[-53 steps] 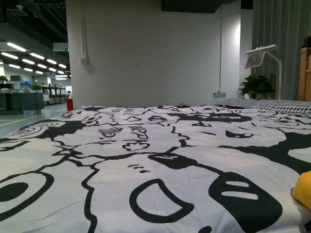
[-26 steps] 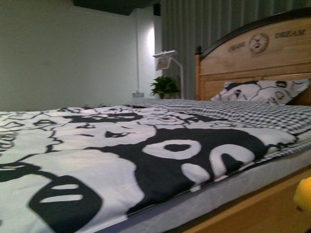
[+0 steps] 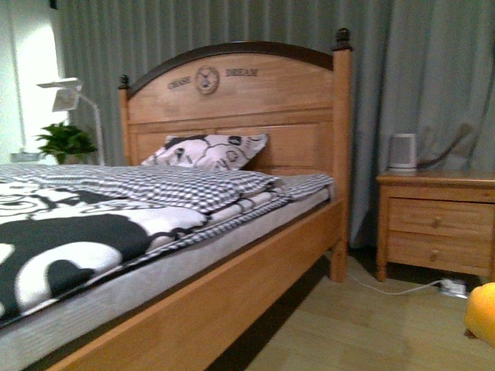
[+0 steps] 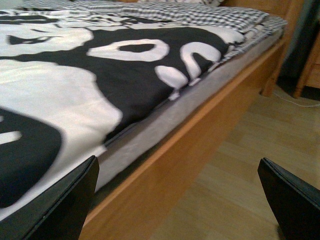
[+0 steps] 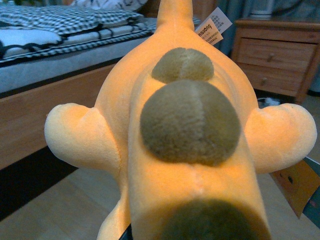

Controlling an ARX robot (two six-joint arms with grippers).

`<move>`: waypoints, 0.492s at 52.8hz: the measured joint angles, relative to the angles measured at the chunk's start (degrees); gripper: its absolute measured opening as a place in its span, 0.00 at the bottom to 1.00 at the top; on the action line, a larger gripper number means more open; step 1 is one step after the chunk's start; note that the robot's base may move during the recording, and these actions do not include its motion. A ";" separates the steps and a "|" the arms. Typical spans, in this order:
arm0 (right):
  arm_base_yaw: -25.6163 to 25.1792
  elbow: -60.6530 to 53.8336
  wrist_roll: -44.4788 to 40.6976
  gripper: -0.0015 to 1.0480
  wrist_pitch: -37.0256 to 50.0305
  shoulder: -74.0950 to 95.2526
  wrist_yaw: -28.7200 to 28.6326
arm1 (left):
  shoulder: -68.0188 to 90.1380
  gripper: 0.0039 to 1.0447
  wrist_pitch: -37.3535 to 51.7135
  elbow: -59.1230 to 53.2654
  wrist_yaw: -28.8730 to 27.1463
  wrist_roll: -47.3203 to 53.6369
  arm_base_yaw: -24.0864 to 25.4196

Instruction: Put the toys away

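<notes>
The yellow-orange plush toy (image 5: 190,125) fills the right wrist view, with brown patches on its back, two stubby limbs and a paper tag. My right gripper is shut on the plush toy; its fingers are hidden under the plush. A yellow bit of the toy (image 3: 483,309) shows at the right edge of the front view, above the floor. My left gripper (image 4: 180,200) is open and empty, held over the wooden floor beside the bed's side rail (image 4: 165,165).
A wooden bed (image 3: 232,116) with a black-and-white quilt (image 3: 62,232) and patterned pillow (image 3: 205,151) stands at left. A wooden nightstand (image 3: 437,224) with a small white device (image 3: 402,151) stands at right. A power strip (image 3: 452,287) lies on the floor.
The front view has swung right, from the quilt to the headboard, nightstand and floor. The plush toy stays at the right edge.
</notes>
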 joint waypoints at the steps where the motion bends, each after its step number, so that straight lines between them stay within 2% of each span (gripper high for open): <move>1: 0.00 0.00 0.00 0.07 0.00 0.00 -0.04 | 0.00 0.94 0.00 0.00 0.00 0.00 0.00; 26: 0.00 0.00 0.00 0.07 -0.02 0.02 0.00 | 0.00 0.94 0.00 0.00 -0.02 0.00 0.00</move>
